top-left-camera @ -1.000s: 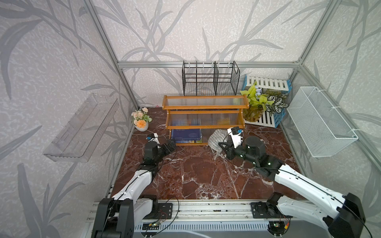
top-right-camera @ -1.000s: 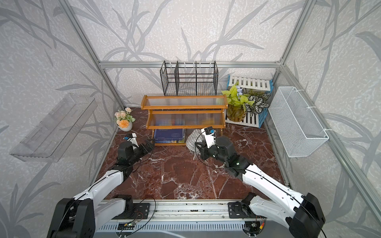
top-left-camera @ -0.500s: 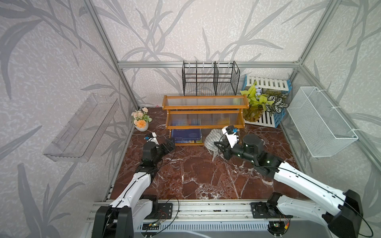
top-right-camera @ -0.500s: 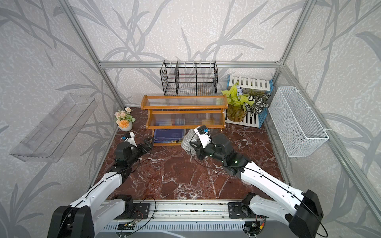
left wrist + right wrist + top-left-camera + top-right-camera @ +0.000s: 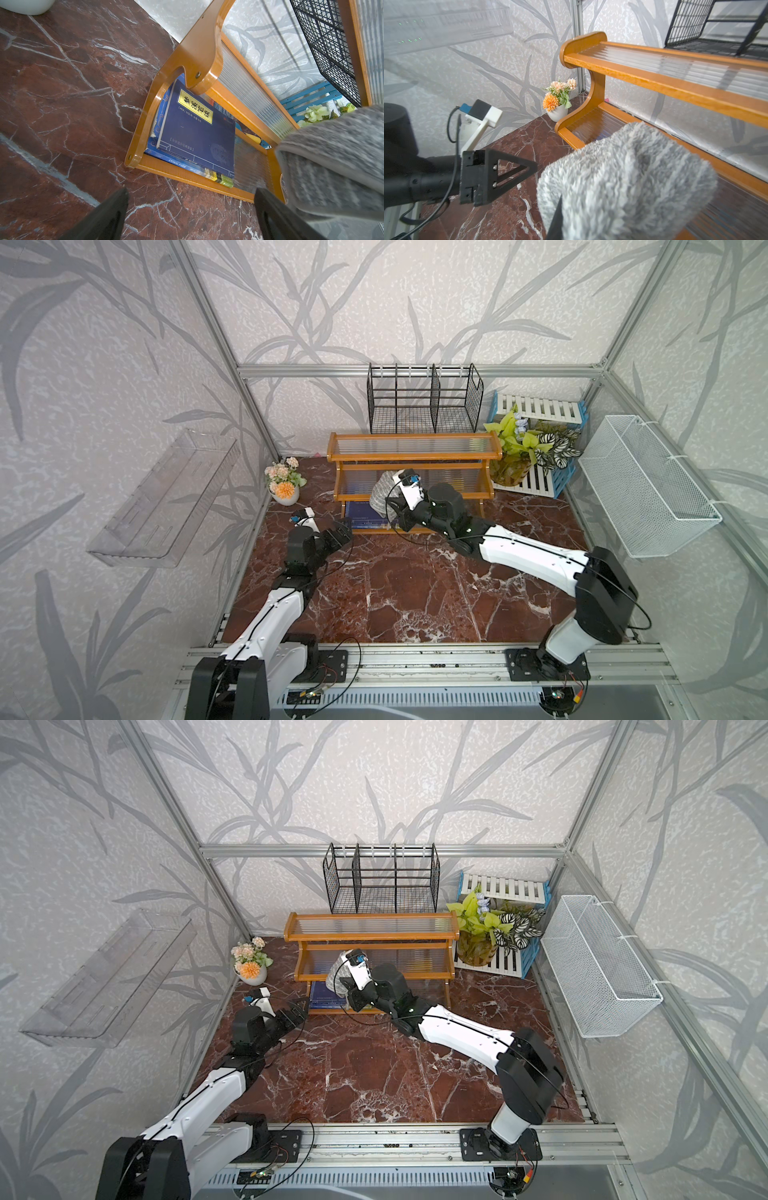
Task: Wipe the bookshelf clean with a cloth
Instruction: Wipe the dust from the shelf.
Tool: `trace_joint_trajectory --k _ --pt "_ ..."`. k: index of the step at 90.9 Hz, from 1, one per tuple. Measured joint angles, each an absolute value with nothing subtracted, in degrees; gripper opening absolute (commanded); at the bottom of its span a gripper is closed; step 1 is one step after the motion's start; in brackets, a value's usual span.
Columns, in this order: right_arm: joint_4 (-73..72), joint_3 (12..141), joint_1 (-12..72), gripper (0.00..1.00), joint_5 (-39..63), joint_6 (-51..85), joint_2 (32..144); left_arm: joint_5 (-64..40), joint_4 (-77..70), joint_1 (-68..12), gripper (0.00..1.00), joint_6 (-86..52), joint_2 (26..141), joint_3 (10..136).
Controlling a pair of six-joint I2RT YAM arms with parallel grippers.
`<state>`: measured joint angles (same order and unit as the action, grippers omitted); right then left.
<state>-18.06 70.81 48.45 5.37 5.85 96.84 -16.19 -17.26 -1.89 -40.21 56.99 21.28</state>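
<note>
Top views both showed the left gripper (image 5: 343, 529) nearest the rail, low over the marble tabletop (image 5: 415, 593) and just short of the left foot of the bookshelf (image 5: 415, 456). Its jaws were spread wide and empty. It was probably waiting there to steady the frame, or just to stay out of the wiping path.

Just beyond it, the right gripper (image 5: 390, 509) was clamped on the cloth (image 5: 627, 182). It pinched one bunched end, so the fluffy bulk stood free ahead of the fingers. That was a sensible hold, since the soft pad and not the hard jaws would meet the shelf. The cloth sat at the middle tier, left of its centre and over the front rail. Whether it already pressed on the ribbed panel could not be told.

Below it, the bottom tier held a stack of blue books (image 5: 197, 133), which likely made that tier awkward to wipe. The top tier lay bare behind.

Farther back, the black wire rack (image 5: 424, 402) stood by the wall and the potted plant (image 5: 519, 448) stood at the shelf's right end. Both were close enough that a long stroke would need care.
</note>
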Motion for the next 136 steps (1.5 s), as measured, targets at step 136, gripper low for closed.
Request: trace_joint_trajectory --k 136 --pt "-15.62 78.96 43.99 0.00 -30.30 20.23 112.57 -17.89 -18.72 -1.58 0.99 -40.60 56.82 19.64"
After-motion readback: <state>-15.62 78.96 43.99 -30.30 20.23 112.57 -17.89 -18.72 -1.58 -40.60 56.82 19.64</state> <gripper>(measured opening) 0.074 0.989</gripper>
